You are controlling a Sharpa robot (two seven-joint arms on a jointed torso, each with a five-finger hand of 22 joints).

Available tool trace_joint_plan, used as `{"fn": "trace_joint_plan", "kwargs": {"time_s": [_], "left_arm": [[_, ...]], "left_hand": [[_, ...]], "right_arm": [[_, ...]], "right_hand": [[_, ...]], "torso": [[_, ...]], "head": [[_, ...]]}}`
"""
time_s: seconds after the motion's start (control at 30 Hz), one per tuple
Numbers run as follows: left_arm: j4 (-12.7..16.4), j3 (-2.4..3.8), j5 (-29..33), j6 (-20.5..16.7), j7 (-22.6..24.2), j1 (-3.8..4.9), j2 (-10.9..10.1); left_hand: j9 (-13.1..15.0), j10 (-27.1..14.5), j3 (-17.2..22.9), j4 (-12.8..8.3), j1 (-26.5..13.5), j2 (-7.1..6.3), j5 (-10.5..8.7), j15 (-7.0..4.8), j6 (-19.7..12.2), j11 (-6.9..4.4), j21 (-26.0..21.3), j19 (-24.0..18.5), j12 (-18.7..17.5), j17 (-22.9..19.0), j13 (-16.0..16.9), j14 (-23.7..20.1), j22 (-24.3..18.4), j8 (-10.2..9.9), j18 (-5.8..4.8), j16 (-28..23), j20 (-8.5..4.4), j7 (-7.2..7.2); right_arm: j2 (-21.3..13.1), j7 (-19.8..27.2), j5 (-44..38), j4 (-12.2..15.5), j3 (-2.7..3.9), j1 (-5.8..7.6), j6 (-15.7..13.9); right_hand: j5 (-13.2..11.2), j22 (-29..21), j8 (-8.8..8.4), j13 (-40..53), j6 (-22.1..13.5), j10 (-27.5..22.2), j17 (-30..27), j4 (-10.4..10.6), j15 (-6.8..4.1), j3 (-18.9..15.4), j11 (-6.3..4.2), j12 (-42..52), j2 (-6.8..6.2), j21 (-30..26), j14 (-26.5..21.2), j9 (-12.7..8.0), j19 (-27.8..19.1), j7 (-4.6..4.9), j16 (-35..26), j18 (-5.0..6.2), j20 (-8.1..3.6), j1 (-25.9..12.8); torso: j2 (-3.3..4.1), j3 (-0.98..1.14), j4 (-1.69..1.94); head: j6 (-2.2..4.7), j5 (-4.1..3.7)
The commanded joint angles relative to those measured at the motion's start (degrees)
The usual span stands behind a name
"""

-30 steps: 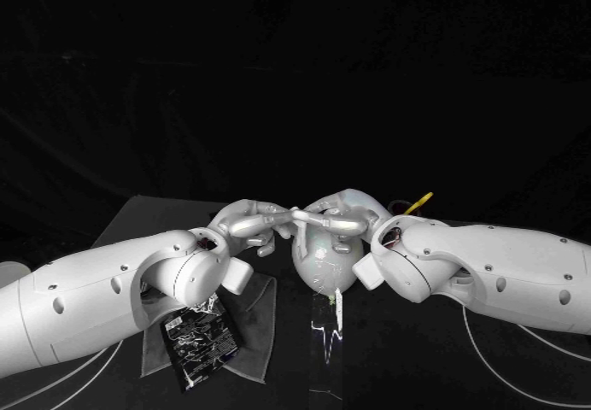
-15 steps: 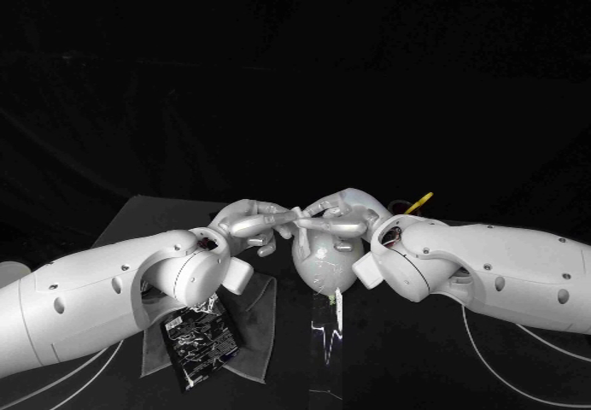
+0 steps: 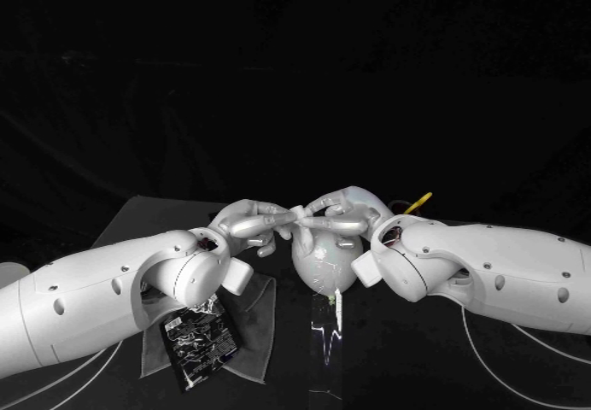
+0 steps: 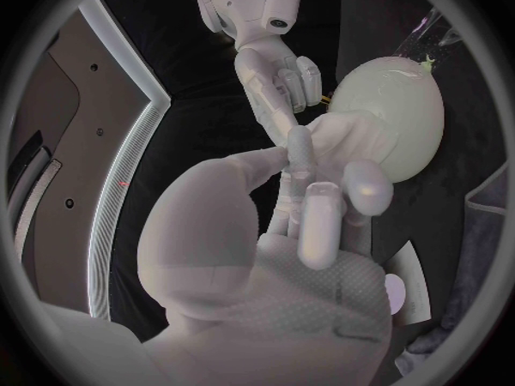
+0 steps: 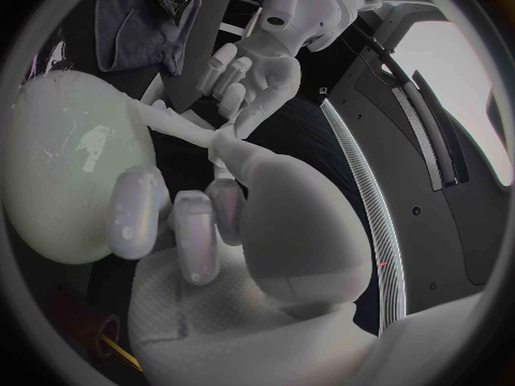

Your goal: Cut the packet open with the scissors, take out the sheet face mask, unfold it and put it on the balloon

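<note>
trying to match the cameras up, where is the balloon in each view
head view: balloon at centre, under the fingertips of left hand and right hand
left wrist view: just past the left hand's fingers
right wrist view: large, beside the right hand's fingers
shared landmark: both hands' fingertips meeting by the balloon

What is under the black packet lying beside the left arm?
A grey cloth, spread on the black table, lies under the packet. The left arm hides part of both, and whatever the cloth itself covers cannot be seen.
</note>
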Motion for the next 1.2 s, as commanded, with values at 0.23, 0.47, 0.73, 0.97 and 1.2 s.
{"fn": "trace_joint_plan", "kwargs": {"time_s": [0.23,0.47,0.73,0.97,1.2], "left_arm": [[0.00,0.05,-4.46,0.60,0.17,0.10,0.02],[-0.17,0.05,-5.98,-0.11,0.69,0.10,-0.11],[-0.12,0.05,-6.43,-0.19,0.98,0.10,-0.07],[0.03,0.05,-6.51,0.03,1.08,0.10,0.08],[0.13,0.05,-6.53,0.31,1.04,0.10,0.12]], "left_hand": [[3.66,0.72,4.19,-3.81,0.18,0.17,0.21,-0.39,0.26,-0.28,0.32,0.31,0.25,0.09,0.08,2.13,0.12,0.18,-0.75,0.30,0.05,-0.05],[3.80,0.80,4.24,-3.91,0.15,0.06,0.31,-0.42,0.36,-0.34,0.54,0.53,0.37,0.37,0.15,2.20,0.52,0.23,-0.83,0.41,0.04,-0.11],[3.83,0.82,4.25,-3.92,0.14,0.04,0.33,-0.42,0.37,-0.34,0.57,0.57,0.39,0.30,0.16,2.19,0.58,0.24,-0.84,0.39,0.04,-0.11],[3.86,0.85,4.27,-3.95,0.14,0.02,0.35,-0.43,0.39,-0.36,0.56,0.54,0.42,0.38,0.18,2.21,0.55,0.25,-0.83,0.42,0.03,-0.13],[3.86,0.85,4.27,-3.95,0.14,0.02,0.35,-0.43,0.39,-0.36,0.56,0.54,0.42,0.38,0.18,2.21,0.55,0.25,-0.83,0.42,0.03,-0.13]], "right_arm": [[-0.58,1.68,2.74,0.38,0.03,0.01,0.39],[-1.03,1.33,3.63,0.69,0.03,0.01,2.15],[-1.17,0.76,4.06,0.69,0.03,0.01,4.28],[-0.95,0.33,4.14,0.58,0.03,0.02,5.92],[-0.80,0.31,4.17,0.44,0.03,0.02,6.01]], "right_hand": [[0.37,9.61,1.13,4.74,-0.29,1.34,12.70,-0.52,-0.34,2.41,-0.75,0.19,-0.49,0.18,5.51,0.70,0.28,-0.29,0.15,-0.18,0.05,-2.89],[0.36,9.41,1.39,3.87,-0.70,0.70,12.31,-0.03,-0.39,2.80,-0.82,-0.98,-0.60,-0.52,5.41,0.88,-0.07,-0.44,-0.01,-0.03,0.01,-4.51],[0.35,8.73,0.92,1.18,-1.91,-1.75,11.25,1.80,-0.23,0.50,-0.59,-4.61,-3.19,-2.89,5.11,0.50,-1.26,-0.20,-0.49,0.40,0.10,-8.82],[0.35,8.25,-0.74,0.02,-3.91,-3.41,10.25,2.21,0.62,-0.70,0.44,-6.32,-4.35,-4.68,4.76,-0.60,-2.26,1.04,-0.94,0.63,0.65,-9.91],[0.35,8.20,-1.51,-0.05,-4.58,-3.78,10.12,2.64,1.09,-1.66,0.96,-6.46,-4.89,-4.92,4.68,-1.16,-2.44,1.59,-1.00,0.65,1.03,-10.59]], "torso": [[-0.02,0.00,-0.01],[-0.01,0.00,-0.02],[0.01,-0.02,0.02],[0.03,-0.01,0.03],[0.01,-0.03,0.05]], "head": [[0.16,0.03],[0.17,0.01],[0.23,0.02],[0.17,0.03],[0.17,-0.04]]}}
